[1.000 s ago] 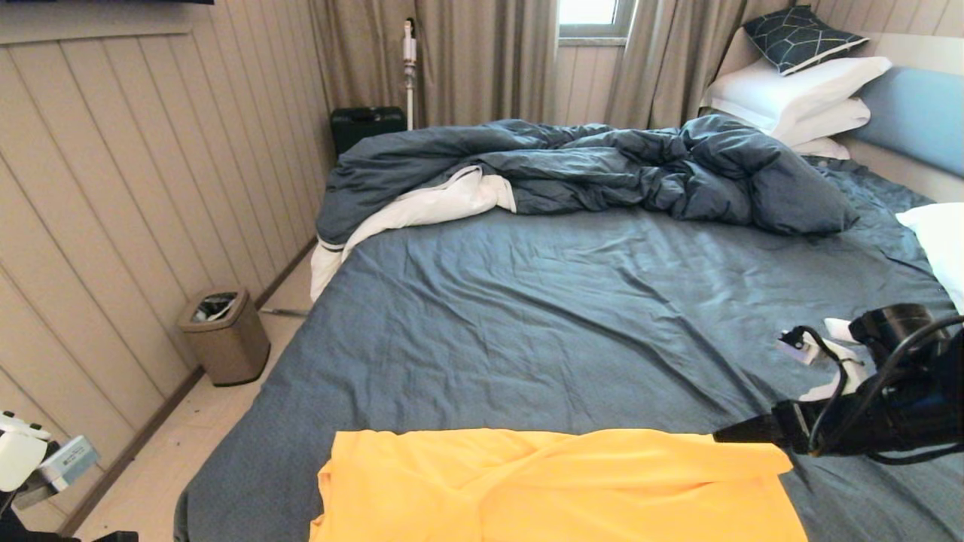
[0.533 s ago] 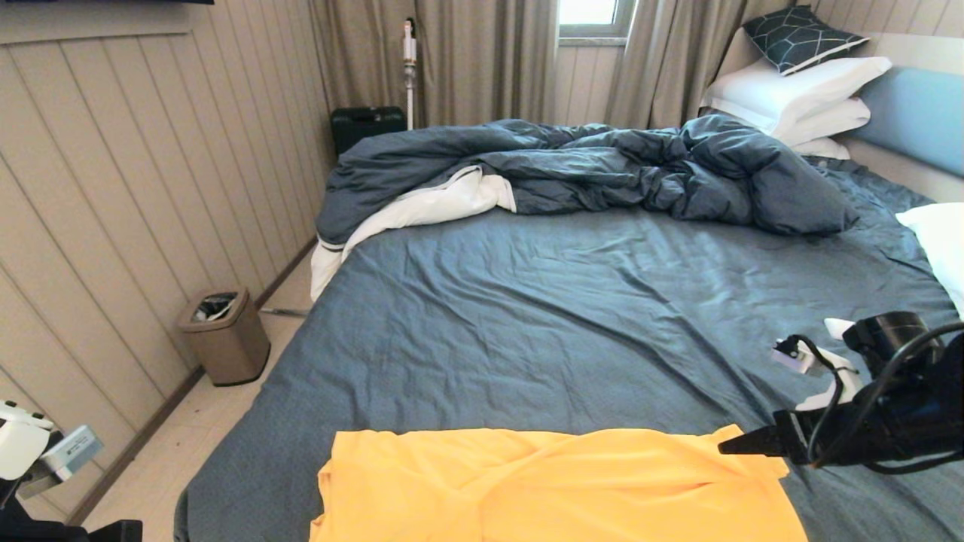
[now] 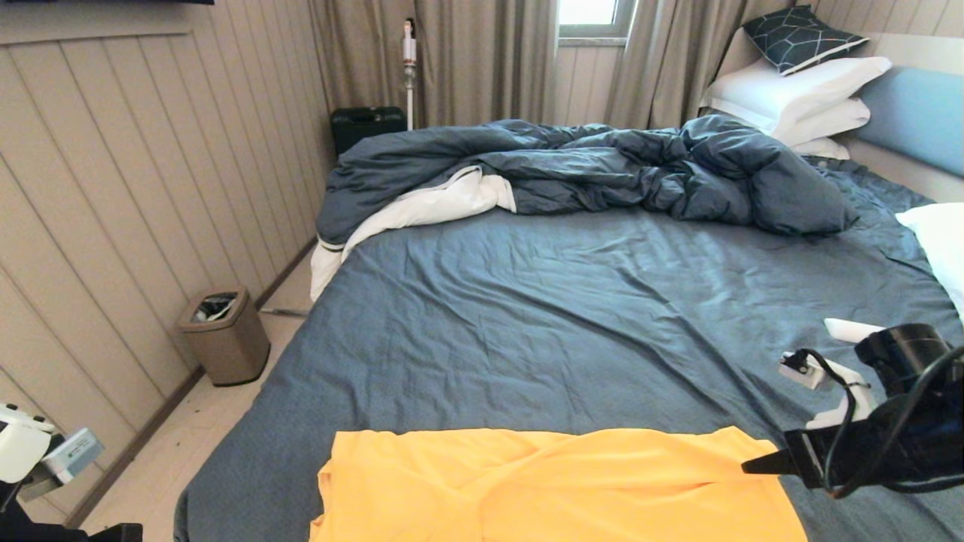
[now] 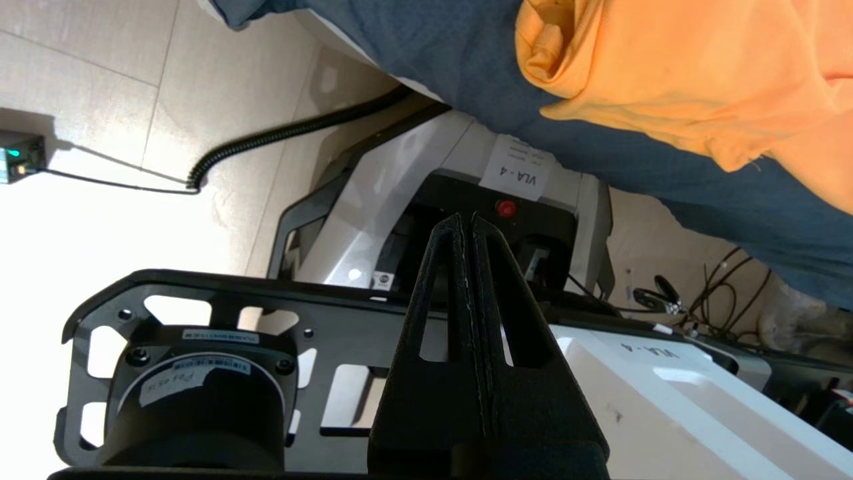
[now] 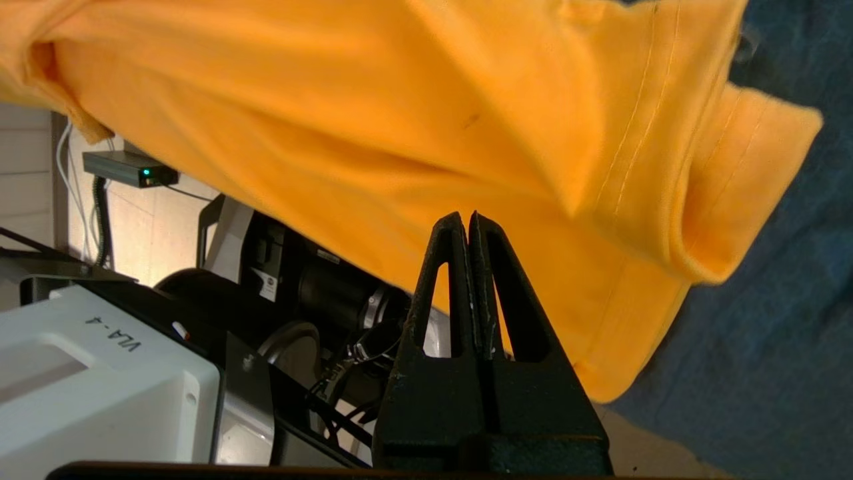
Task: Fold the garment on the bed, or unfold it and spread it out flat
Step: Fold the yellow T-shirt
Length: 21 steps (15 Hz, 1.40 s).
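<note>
The garment (image 3: 557, 489), a bright yellow T-shirt, lies across the near edge of the bed (image 3: 565, 324), its lower part out of the head view. My right gripper (image 3: 747, 466) comes in from the right with its tip at the shirt's right edge. In the right wrist view the right gripper (image 5: 466, 217) is shut, no cloth shows between its fingers, and the yellow garment (image 5: 400, 100) fills the space beyond. My left gripper (image 4: 466, 220) is shut and empty, parked low beside the bed's left side, apart from the garment (image 4: 700, 67).
A rumpled dark-blue duvet (image 3: 602, 165) covers the far part of the bed. White pillows (image 3: 798, 90) are stacked by the light-blue headboard (image 3: 915, 113), and another pillow (image 3: 941, 241) lies at the right edge. A waste bin (image 3: 224, 335) stands on the floor at the left.
My right gripper has gone from open to shut and drawn back to the right and toward the near edge. The shirt's right corner has shifted slightly. The left arm has barely moved.
</note>
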Available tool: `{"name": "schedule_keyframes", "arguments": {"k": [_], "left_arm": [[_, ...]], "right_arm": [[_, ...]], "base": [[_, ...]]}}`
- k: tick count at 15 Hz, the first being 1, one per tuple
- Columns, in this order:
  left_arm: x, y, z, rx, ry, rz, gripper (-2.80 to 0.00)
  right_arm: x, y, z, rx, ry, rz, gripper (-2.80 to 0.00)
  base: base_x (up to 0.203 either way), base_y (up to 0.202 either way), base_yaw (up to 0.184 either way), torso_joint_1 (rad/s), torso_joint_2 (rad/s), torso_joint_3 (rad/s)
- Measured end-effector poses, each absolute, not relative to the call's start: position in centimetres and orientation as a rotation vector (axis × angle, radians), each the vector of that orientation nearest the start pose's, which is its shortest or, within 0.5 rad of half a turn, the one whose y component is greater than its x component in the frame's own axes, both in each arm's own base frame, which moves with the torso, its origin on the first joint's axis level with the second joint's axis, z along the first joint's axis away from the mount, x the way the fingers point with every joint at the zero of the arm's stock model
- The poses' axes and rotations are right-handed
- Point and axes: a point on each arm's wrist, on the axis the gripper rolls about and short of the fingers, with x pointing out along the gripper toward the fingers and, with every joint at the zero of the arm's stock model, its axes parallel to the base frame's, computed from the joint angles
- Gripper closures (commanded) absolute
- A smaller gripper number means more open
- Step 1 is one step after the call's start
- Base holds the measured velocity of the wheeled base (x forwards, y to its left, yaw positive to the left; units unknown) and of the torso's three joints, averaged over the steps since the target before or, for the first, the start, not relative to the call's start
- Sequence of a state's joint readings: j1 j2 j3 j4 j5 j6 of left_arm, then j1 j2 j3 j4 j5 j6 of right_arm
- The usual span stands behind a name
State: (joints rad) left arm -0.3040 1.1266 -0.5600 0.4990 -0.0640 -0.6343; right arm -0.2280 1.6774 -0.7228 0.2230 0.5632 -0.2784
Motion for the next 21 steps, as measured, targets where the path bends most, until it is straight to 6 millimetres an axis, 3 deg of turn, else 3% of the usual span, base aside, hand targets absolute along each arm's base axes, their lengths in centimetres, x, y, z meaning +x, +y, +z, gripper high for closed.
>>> {"name": "schedule_keyframes", "arguments": {"k": [3,7,8,12,21], "left_arm": [[10.5,-3.5,15.1,-0.448,1.12,0.002,0.0],[10.9,-3.7,15.3,-0.454,1.122,-0.016,0.0],[11.0,-3.7,15.3,-0.454,1.121,-0.017,0.0],[11.2,-3.8,15.2,-0.452,1.131,-0.014,0.0],[11.9,-4.0,14.8,-0.454,1.123,-0.017,0.0]], "right_arm": [[21.5,-4.1,11.0,0.182,1.018,0.44,0.0],[22.5,-5.5,11.7,0.188,0.98,0.389,0.0],[23.1,-6.2,11.8,0.195,0.97,0.369,-2.8],[24.9,-7.8,11.2,0.219,0.979,0.336,-2.8],[27.3,-7.8,9.7,0.21,0.975,0.361,-2.8]], "base": [[0.0,0.0,0.0,0.0,0.0,0.0],[0.0,0.0,0.0,0.0,0.0,0.0],[0.0,0.0,0.0,0.0,0.0,0.0],[0.0,0.0,0.0,0.0,0.0,0.0],[0.0,0.0,0.0,0.0,0.0,0.0]]}}
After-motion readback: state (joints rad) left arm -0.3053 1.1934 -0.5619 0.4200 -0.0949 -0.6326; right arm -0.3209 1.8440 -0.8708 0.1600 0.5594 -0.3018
